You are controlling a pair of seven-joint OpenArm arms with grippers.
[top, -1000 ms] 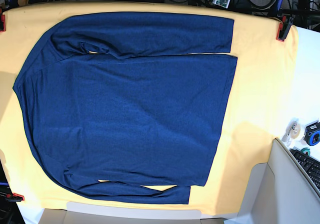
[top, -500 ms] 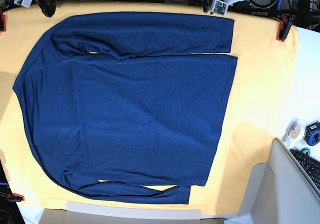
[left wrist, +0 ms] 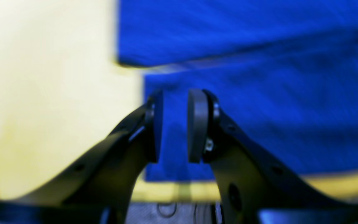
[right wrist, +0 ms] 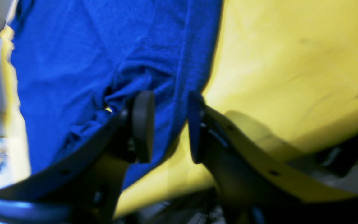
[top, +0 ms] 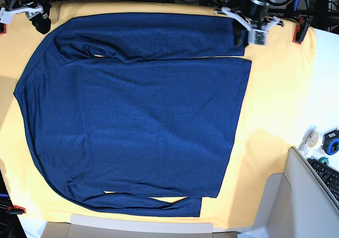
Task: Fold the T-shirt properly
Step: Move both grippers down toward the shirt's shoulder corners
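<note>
The dark navy T-shirt (top: 137, 116) lies flat on the pale yellow cloth (top: 275, 105), long sleeves folded along its far and near edges. My left gripper (top: 244, 32) hovers at the far sleeve's cuff, top right. In the left wrist view the left gripper (left wrist: 174, 124) is open, pads (left wrist: 197, 124) apart over the shirt (left wrist: 259, 109) near its corner. My right gripper (top: 39, 16) is at the top left by the shoulder. In the right wrist view the right gripper (right wrist: 169, 127) is open over the shirt's (right wrist: 89, 62) edge, holding nothing.
Red clamps (top: 300, 28) (top: 16, 210) pin the cloth's corners. A keyboard (top: 328, 177) and tape rolls (top: 331, 142) sit at the right. Cables run along the back edge. A pale box (top: 296, 206) stands at the lower right.
Both arms have come in from the back edge. The left gripper moved down and right to the sleeve cuff; the right gripper moved to the far left shoulder. The shirt has not moved.
</note>
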